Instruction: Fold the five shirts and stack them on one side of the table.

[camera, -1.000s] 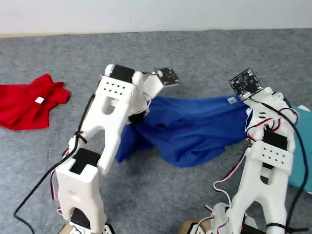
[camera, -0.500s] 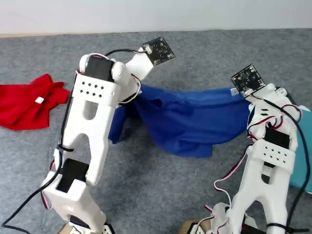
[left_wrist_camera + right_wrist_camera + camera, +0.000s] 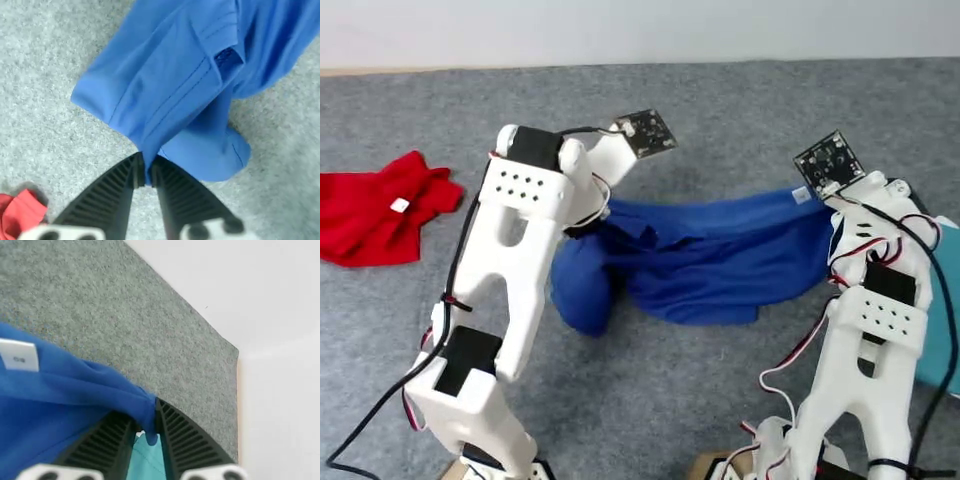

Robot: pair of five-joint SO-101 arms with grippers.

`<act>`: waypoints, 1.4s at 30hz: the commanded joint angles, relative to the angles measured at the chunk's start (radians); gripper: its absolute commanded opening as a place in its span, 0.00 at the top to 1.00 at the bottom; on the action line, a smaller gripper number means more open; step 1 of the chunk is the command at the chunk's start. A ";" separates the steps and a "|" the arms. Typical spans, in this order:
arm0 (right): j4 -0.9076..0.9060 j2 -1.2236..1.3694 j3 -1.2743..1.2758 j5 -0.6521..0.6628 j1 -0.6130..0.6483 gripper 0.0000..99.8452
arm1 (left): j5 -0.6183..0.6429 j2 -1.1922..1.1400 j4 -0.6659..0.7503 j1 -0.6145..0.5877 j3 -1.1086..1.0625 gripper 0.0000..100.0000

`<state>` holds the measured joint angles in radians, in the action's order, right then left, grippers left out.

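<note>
Left fingers (image 3: 117, 185) are pinching one edge of the blue shirt (image 3: 710, 255) while the right fingers (image 3: 107, 435) are clamping its far end. It's hanging stretched between the two arms mid-bench (image 3: 740, 110), with its lower folds sagging onto the grey surface. A red shirt (image 3: 375, 215) is lying crumpled well off on the left arm's side, and a teal shirt (image 3: 945, 330) is sitting beside the right arm.

The grey, carpet-textured table surface (image 3: 740, 110) runs back to a thin tan edge strip (image 3: 360, 70) along its far side, directly behind which a plain white wall (image 3: 620, 30) rises, all under even, diffuse light with soft shadows.
</note>
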<state>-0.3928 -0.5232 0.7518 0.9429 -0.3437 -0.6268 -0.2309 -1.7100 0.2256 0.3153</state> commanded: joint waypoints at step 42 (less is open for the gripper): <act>-0.503 -0.372 -0.666 -0.368 0.105 0.99 | 0.290 0.311 -0.018 -0.077 1.207 1.00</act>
<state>-0.8915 -0.8255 0.1442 0.5808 -0.2409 -0.3015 0.0361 -1.7208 0.1427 1.4661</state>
